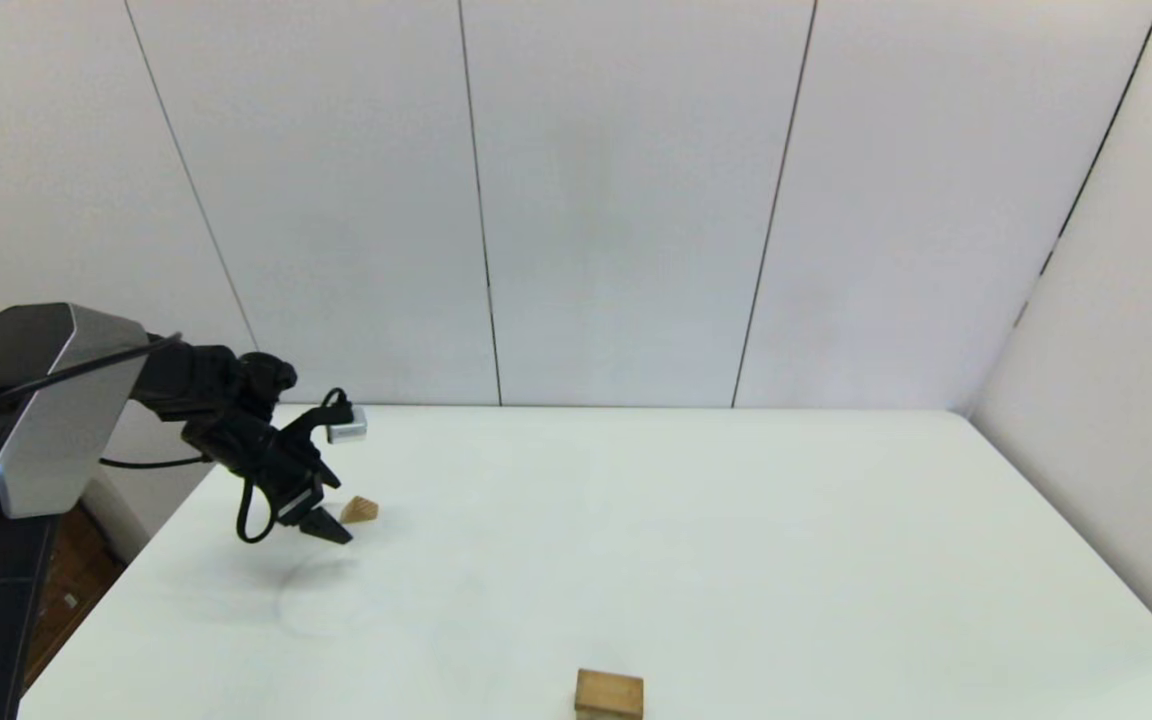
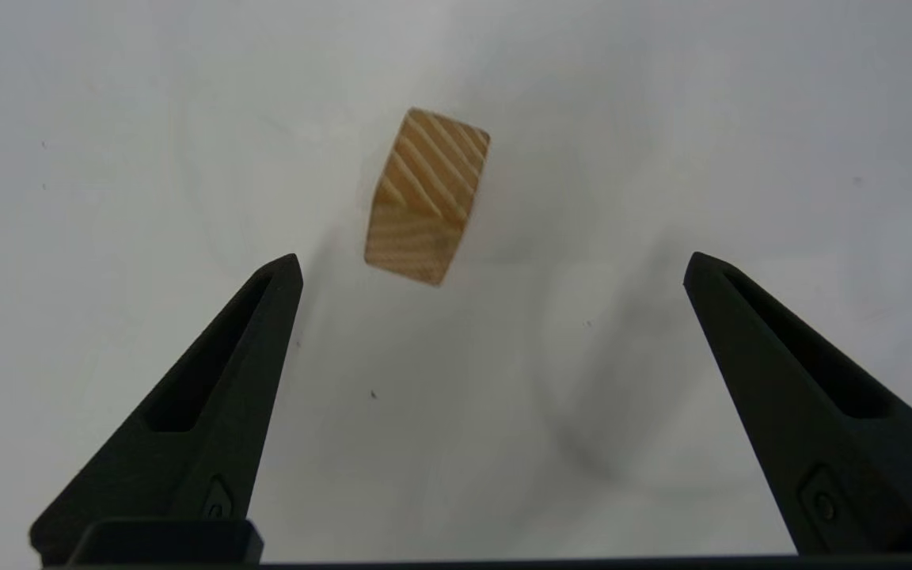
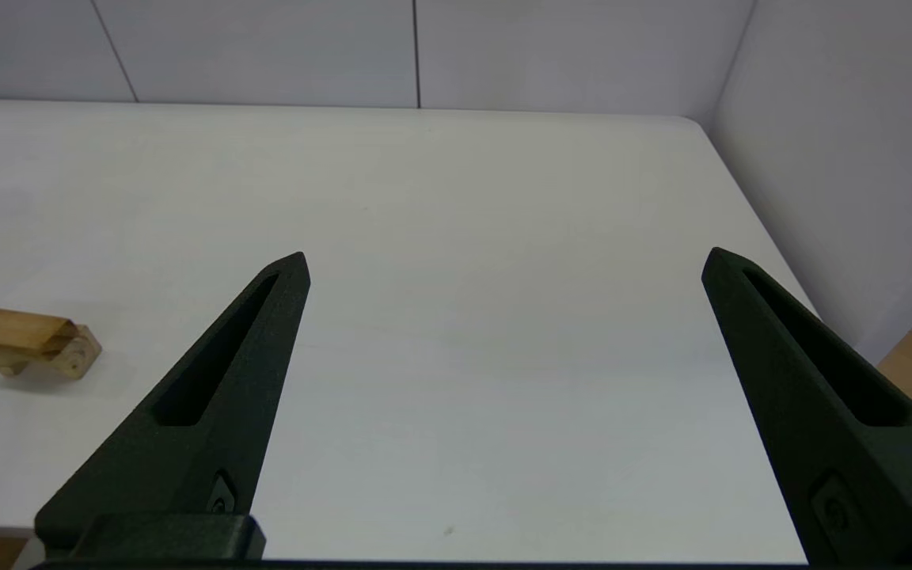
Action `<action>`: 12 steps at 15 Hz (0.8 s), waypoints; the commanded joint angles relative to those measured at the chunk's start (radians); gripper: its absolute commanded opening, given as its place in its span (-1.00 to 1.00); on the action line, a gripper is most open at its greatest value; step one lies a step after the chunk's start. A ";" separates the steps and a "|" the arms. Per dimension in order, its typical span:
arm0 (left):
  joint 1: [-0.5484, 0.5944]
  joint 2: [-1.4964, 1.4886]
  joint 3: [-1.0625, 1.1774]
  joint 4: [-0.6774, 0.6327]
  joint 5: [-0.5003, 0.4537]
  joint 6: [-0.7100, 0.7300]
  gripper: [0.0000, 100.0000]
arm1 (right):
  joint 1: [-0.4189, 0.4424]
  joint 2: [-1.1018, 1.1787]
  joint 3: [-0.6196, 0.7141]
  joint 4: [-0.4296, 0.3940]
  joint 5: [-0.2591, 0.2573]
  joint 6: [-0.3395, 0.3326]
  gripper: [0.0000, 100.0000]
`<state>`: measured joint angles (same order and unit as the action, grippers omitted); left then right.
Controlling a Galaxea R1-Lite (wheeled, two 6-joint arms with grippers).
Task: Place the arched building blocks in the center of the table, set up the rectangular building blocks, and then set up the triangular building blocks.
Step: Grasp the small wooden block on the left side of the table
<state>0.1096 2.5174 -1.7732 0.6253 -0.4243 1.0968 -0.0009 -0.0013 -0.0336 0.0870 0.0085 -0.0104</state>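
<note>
Head view: the left gripper (image 1: 324, 528) hangs low over the far-left part of the table (image 1: 696, 540), its tips just beside the small wedge (image 1: 359, 511). A chunky block (image 1: 609, 694) sits at the near edge, around the middle, well apart from the wedge.
Left wrist view: the fingers (image 2: 226, 380) are spread wide and hold nothing; the wedge lies on the white top just past the tips, nearer one finger.
Right wrist view: the right gripper (image 3: 503, 265) is spread wide and empty above the table's near edge; off to one side a flat slab (image 3: 19, 332) rests on top of a chunkier piece of wood.
</note>
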 commanded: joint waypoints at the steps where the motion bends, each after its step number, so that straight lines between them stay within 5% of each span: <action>1: 0.002 0.046 -0.048 0.001 -0.005 0.005 1.00 | -0.001 0.001 0.000 0.000 0.001 0.000 1.00; 12: -0.007 0.118 -0.141 0.016 -0.028 -0.003 1.00 | 0.001 0.001 0.000 0.000 0.001 0.000 1.00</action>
<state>0.1043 2.6289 -1.9079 0.6379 -0.4498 1.0877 -0.0004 -0.0013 -0.0336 0.0866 0.0085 -0.0100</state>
